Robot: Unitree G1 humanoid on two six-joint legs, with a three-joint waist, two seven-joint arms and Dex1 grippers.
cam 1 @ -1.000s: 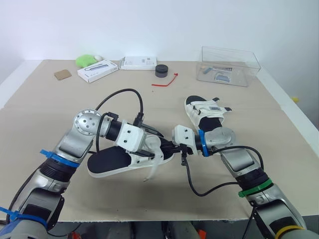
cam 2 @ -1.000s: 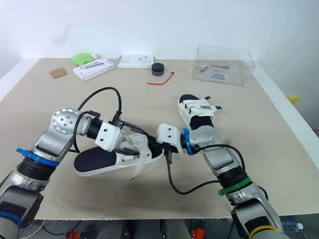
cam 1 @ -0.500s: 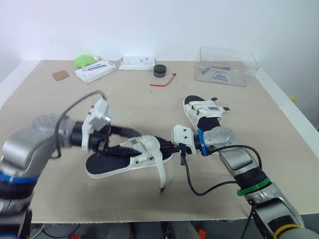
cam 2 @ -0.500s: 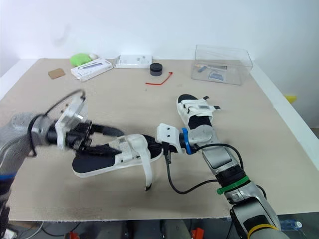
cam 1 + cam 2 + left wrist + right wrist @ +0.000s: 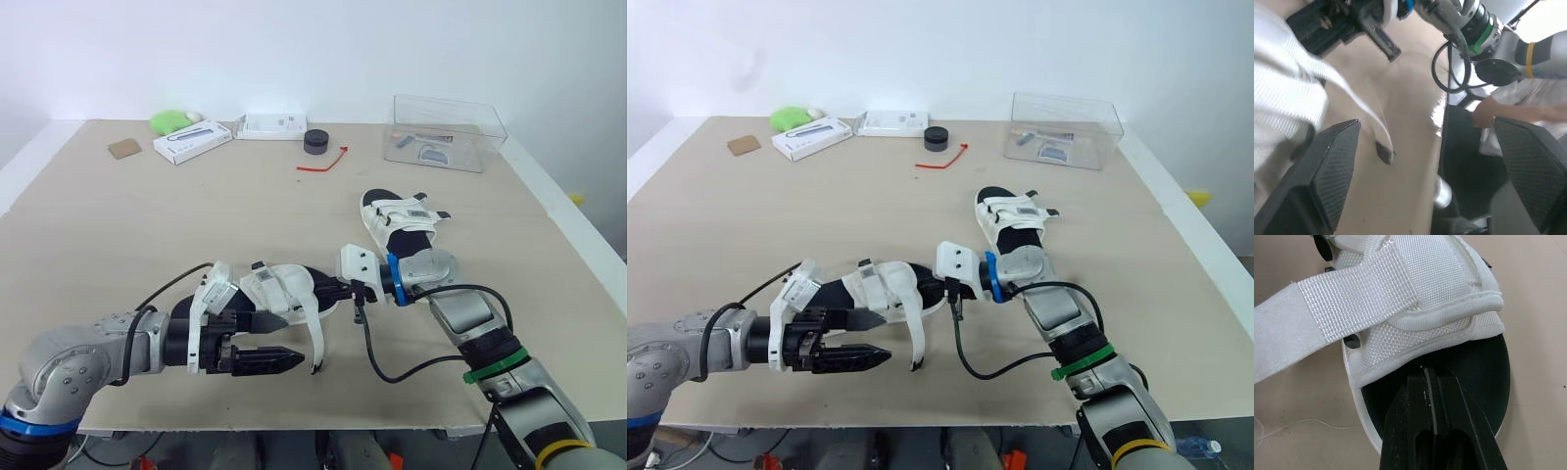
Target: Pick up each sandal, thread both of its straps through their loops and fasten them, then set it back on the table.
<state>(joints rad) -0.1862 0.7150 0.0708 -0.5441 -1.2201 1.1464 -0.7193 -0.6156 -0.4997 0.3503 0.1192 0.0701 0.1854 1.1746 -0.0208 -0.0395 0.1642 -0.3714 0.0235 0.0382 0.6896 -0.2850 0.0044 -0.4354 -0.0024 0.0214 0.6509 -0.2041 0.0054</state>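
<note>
A white sandal (image 5: 286,292) with a black insole lies near the table's front, one strap (image 5: 316,338) hanging loose off its side. My right gripper (image 5: 336,290) is shut, its fingertips on top of the insole. My left gripper (image 5: 282,340) hovers just in front of the sandal, open and holding nothing; it hides part of the sole. In the left wrist view the fingers (image 5: 1327,171) stand wide apart with the loose strap (image 5: 1364,115) between them. A second sandal (image 5: 402,217) lies behind my right arm with its straps across the top.
At the back stand a clear plastic box (image 5: 451,129), a black round object (image 5: 316,140), a red tie (image 5: 325,160), two white boxes (image 5: 192,140), a green object (image 5: 170,119) and a brown card (image 5: 123,147). A person's hand (image 5: 1491,105) shows beyond the table edge.
My left gripper has let go of the sandal, swung out to the left, then come back in front of it, open. One strap now hangs loose. My right gripper has stayed put.
</note>
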